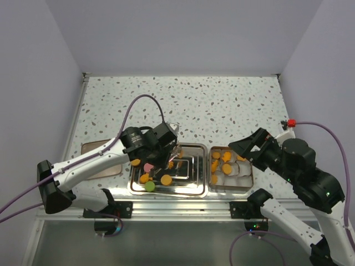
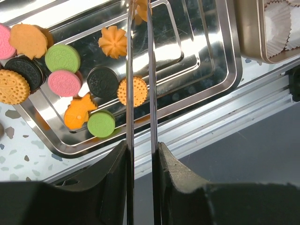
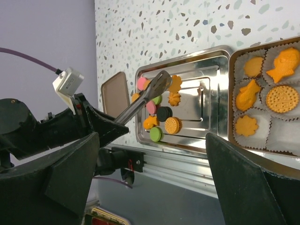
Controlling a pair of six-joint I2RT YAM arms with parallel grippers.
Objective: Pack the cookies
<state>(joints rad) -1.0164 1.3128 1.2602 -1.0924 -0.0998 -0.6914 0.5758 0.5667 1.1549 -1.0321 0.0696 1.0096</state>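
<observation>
1. Cookies (image 2: pixel 132 91): orange, pink, green and black discs plus orange flower and fish shapes, clustered at 9 o'clock on steel tray (image 2: pixel 206 70). More orange ones sit in paper-cupped tin (image 3: pixel 231 93) at 3 o'clock.
2. Left gripper (image 2: pixel 140 146) is clamped on tongs (image 2: pixel 129 70). Tong tips are cut off, so any catch is unclear.
3. Right gripper (image 3: pixel 152 140) is spread wide and empty.

The right half of the steel tray (image 3: pixel 208 101) lies bare; cookies (image 3: pixel 172 125) and the tongs (image 3: pixel 140 101) crowd its left half.

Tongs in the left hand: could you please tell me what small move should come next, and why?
Probably keep the tongs squeezed, lift and move right to the tin: their tips sit at an orange cookie on the tray, grip unclear, and paper cups beside it sit empty.
</observation>
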